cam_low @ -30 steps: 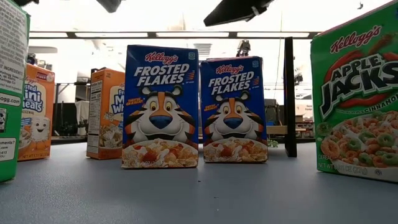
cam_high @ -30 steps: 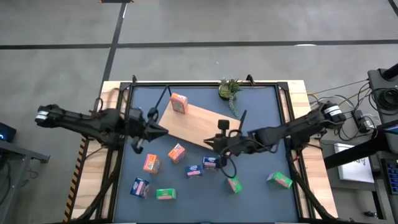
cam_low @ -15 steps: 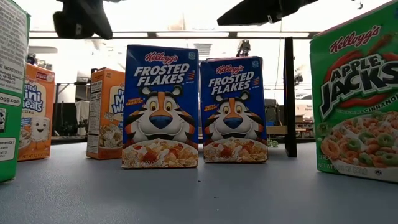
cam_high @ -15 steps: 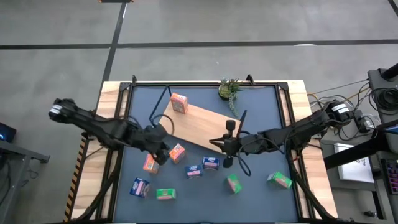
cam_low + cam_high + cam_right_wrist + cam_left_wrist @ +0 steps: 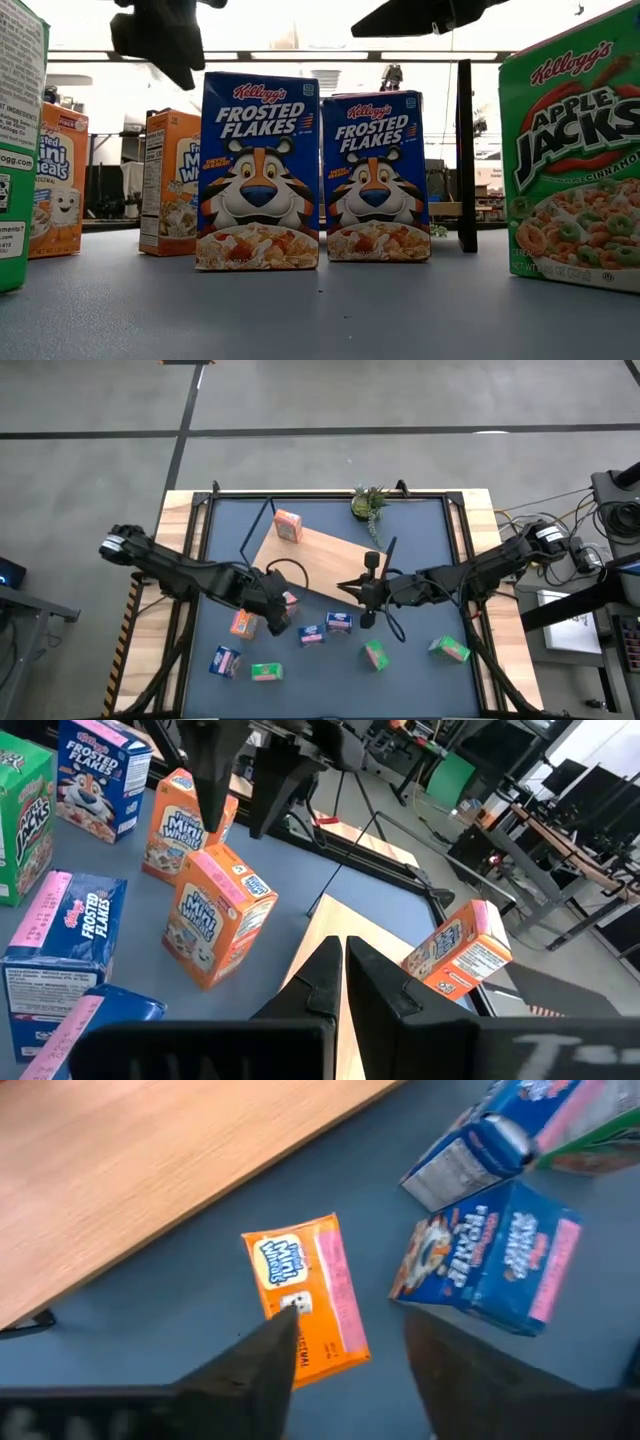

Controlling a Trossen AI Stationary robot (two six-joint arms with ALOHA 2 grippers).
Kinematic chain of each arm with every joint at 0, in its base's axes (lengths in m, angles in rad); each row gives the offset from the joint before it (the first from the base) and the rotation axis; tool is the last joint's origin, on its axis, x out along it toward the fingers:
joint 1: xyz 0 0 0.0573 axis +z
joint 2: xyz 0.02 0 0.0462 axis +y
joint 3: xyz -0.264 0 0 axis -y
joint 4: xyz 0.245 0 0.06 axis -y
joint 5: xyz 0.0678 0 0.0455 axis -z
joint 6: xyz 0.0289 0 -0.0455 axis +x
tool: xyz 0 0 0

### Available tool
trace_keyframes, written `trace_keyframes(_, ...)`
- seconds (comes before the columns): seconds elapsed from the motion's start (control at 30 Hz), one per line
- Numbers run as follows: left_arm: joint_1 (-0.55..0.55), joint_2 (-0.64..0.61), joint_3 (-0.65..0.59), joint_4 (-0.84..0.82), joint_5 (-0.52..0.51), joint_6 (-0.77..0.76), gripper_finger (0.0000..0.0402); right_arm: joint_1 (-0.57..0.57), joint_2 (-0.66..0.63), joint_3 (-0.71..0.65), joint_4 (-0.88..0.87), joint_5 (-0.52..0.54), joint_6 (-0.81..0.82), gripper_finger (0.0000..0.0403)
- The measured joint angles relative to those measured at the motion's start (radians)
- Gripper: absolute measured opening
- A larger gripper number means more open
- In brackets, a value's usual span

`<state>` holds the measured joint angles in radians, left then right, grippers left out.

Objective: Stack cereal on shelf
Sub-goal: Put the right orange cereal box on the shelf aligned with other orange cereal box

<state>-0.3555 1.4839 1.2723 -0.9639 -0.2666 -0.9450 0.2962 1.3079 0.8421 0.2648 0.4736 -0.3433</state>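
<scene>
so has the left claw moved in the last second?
Yes. In the high view the left claw has moved down from the shelf's left end, now open above the orange box beside the shelf.

Glossy printed cardboard cereal boxes (image 5: 259, 170), pale smooth wood shelf (image 5: 325, 560), matt blue tabletop (image 5: 420, 550)

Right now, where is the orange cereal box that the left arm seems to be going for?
In the high view the orange box stands on the blue tabletop just off the shelf's near edge, directly under the open left hand, with another orange box beside it.
</scene>
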Motion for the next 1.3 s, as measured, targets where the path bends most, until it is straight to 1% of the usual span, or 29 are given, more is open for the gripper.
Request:
trace_keyframes(0.13,-0.009,0.030,0.010,-0.005,-0.029,-0.018,0.0242,0.000,-0.002,0.000,-0.013,0.000,0.001,0.0009)
trace_keyframes(0.23,-0.011,0.032,0.009,-0.006,-0.060,-0.028,0.0268,0.000,-0.003,-0.001,-0.028,0.000,0.008,0.0009)
trace_keyframes(0.33,-0.011,0.032,-0.006,-0.005,-0.077,-0.037,0.0281,0.000,-0.003,-0.001,-0.029,0.000,0.011,0.0009)
trace_keyframes(0.53,-0.017,0.031,-0.071,0.065,-0.083,-0.047,0.0283,0.000,-0.003,-0.001,-0.029,0.000,0.019,0.0009)
trace_keyframes(0.7,-0.024,0.031,-0.109,0.102,-0.085,-0.056,0.0281,0.000,-0.003,-0.001,-0.029,0.000,0.020,0.0009)
trace_keyframes(0.87,-0.036,0.045,-0.137,0.121,-0.119,-0.056,0.0268,0.000,-0.003,-0.001,-0.029,0.000,0.022,0.0009)
trace_keyframes(0.97,-0.046,0.055,-0.137,0.125,-0.141,-0.056,0.0253,0.000,-0.003,-0.001,-0.029,0.000,0.028,0.0009)
trace_keyframes(1.3,-0.052,0.080,-0.136,0.124,-0.139,-0.049,0.0185,0.000,-0.002,-0.001,-0.029,0.000,0.029,0.0009)
